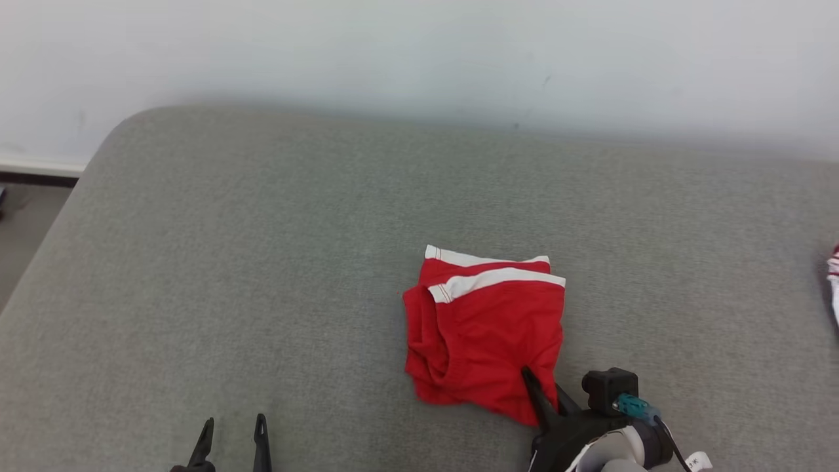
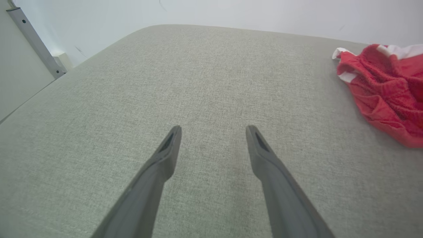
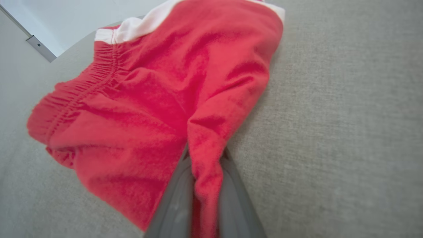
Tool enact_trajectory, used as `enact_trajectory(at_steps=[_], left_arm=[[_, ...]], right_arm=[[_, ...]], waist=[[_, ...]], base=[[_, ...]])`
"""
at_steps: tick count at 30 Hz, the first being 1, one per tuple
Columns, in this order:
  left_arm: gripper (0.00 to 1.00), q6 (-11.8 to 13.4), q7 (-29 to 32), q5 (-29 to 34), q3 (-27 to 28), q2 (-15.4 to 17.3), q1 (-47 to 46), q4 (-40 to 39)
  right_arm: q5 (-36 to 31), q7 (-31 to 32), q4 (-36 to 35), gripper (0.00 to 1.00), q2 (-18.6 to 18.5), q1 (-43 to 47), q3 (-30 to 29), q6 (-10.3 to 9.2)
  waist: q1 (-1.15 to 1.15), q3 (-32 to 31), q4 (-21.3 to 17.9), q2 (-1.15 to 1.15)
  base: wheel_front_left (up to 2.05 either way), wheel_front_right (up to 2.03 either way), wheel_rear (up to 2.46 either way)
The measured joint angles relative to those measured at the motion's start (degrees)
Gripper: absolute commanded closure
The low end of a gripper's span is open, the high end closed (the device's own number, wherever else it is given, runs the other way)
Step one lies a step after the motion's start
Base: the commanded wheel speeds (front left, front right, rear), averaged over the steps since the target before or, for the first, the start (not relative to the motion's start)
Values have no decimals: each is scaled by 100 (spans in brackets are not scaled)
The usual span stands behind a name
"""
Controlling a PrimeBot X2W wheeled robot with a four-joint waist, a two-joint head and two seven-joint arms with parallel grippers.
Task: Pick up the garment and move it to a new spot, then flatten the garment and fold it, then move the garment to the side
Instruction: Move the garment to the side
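Observation:
The garment (image 1: 485,328) is a folded pair of red shorts with white trim, lying on the grey cushion right of centre. My right gripper (image 1: 534,387) is at its near right corner, shut on a pinched fold of the red cloth; in the right wrist view the fold of the garment (image 3: 205,155) runs down between the two fingers (image 3: 231,195). My left gripper (image 1: 231,429) stands open at the lower left, apart from the garment, with nothing between its fingers (image 2: 261,155). The garment (image 2: 386,89) lies at the right edge of the left wrist view.
The grey cushion (image 1: 262,262) spans the view, with a white wall behind it. Another red and white cloth (image 1: 834,282) lies at the far right edge. The floor shows past the cushion's rounded left edge.

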Motion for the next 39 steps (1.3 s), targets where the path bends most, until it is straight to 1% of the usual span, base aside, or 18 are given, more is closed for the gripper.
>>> enact_trajectory(at_steps=[5, 10, 20, 22, 31, 32, 39], left_arm=[[0, -49, 0, 66, 4, 0, 46, -20], [0, -51, 0, 64, -40, 0, 101, -34], [0, -35, 0, 36, -123, -3, -33, -67], [0, 4, 0, 30, -115, -1, -55, -80], [0, -26, 0, 40, -141, -3, -281, -84], [0, -26, 0, 41, -158, -3, -319, -66], [0, -44, 0, 87, -225, -8, -463, -30]], right_arm=[[-86, 0, 3, 100, -29, 137, -164, 0], [-151, 1, 30, 100, -58, 219, -281, 0], [-261, 2, 20, 100, -65, 232, -311, 0], [-261, 4, 4, 100, -56, 222, -286, 0], [-185, 3, -48, 100, -32, 155, -175, 0], [-158, 4, -57, 100, -30, 118, -166, 0], [-140, 3, -41, 100, -45, 62, -102, 0]], waist=[[0, -116, -317, 0], [0, -209, -783, 0], [0, -270, -1907, 0], [0, -262, -2137, 0], [0, -153, -3124, 0], [0, -114, -3306, 0], [0, 74, -3625, 0]], base=[[0, 0, 0], [0, 0, 0], [0, 0, 0], [0, 0, 0], [0, 0, 0], [0, 0, 0], [0, 0, 0]])
